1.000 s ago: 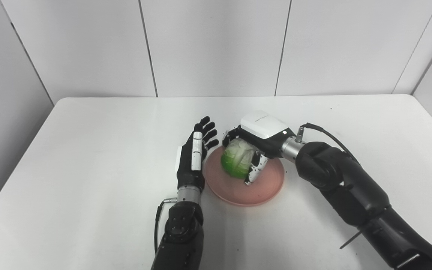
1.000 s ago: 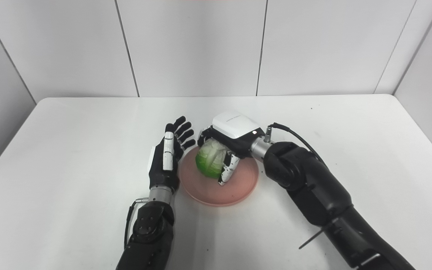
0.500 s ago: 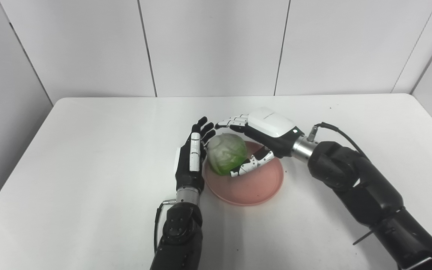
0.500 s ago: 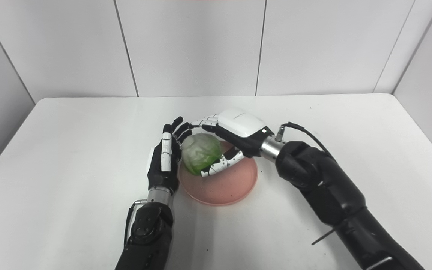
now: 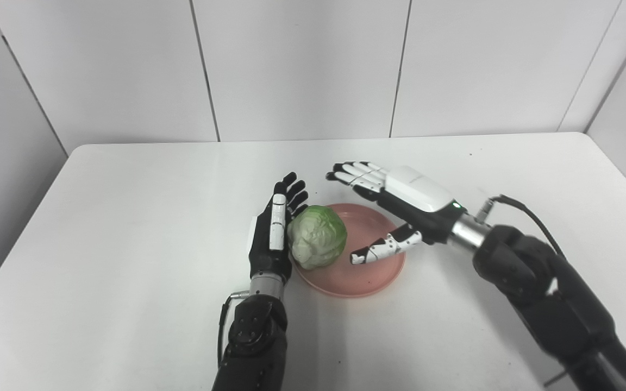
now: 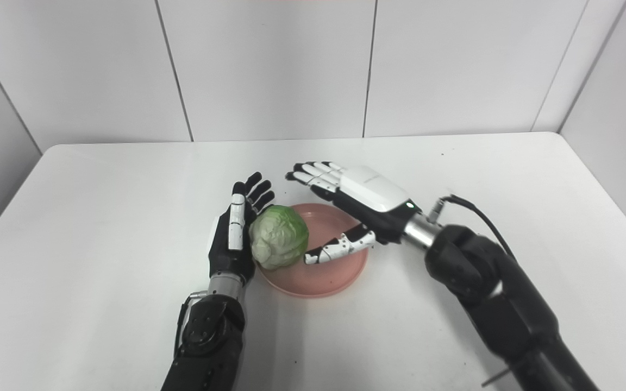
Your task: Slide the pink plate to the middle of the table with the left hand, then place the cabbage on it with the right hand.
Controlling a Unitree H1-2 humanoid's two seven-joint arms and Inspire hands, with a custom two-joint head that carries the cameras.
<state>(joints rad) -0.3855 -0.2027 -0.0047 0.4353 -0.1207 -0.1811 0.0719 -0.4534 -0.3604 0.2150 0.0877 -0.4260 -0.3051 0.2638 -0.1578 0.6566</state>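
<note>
The pink plate [image 5: 370,274] lies near the middle of the white table. A pale green cabbage [image 5: 317,244] rests on the plate's left part, leaning against my left hand [image 5: 272,233]. That hand stands on edge just left of the plate, open, fingers straight and pointing away from me. My right hand [image 5: 400,203] hovers over the plate's right half, open, fingers spread toward the far left and thumb low over the plate. It does not touch the cabbage.
The white table [image 5: 128,217] is bordered by white wall panels at the back and both sides. My right forearm [image 5: 536,282] crosses the table from the lower right, with a black cable near the wrist.
My right hand opened, let go of the cabbage and drew back to the right. The cabbage rolled left against my left hand. The camera shifted a little.
</note>
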